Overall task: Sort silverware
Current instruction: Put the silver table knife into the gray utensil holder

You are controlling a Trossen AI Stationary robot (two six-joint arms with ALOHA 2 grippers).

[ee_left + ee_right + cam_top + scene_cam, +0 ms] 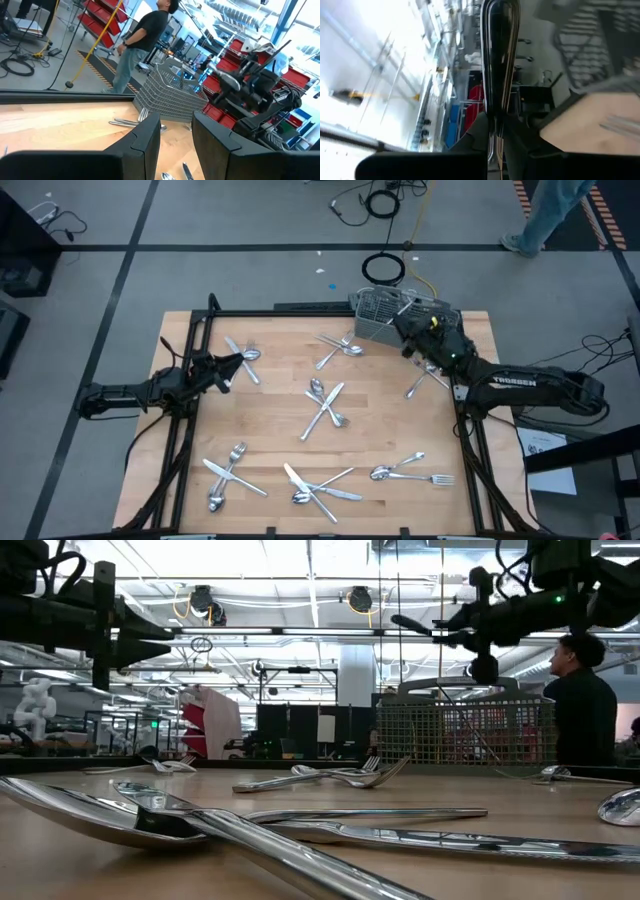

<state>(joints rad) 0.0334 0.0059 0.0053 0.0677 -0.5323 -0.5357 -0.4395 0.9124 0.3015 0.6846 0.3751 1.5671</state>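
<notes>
Here the right gripper (405,330) clamps a utensil (499,55) beside the basket (380,315).

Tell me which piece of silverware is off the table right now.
The piece clamped in the right gripper, a shiny handle held above the basket; all others lie on the table.

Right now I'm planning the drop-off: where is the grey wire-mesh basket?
In the high view, the grey wire-mesh basket sits at the wooden table's far edge, right of centre, beside the right gripper.
</notes>
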